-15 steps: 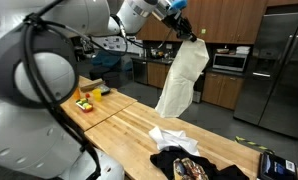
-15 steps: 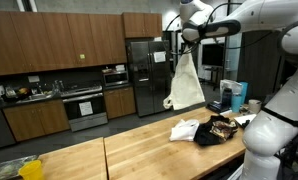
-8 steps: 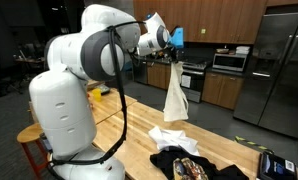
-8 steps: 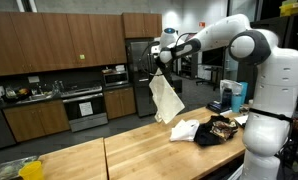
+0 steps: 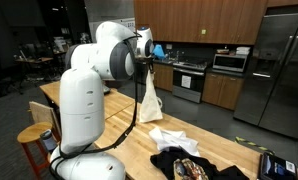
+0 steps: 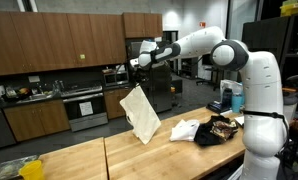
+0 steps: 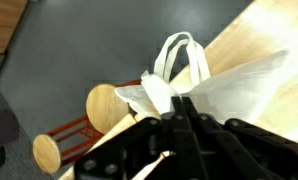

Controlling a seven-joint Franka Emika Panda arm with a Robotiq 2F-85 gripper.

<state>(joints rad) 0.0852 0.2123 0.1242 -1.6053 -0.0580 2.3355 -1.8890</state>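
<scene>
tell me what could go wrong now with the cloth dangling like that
1. The cloth hangs from the fingers by a small pinched bunch, so it might slip free.
2. In the wrist view it sits over the table edge, so if dropped it could land on the floor by the stools.

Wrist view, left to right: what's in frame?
Left to right: wooden stool → white bag, gripped by the end effector → wooden tabletop.
</scene>
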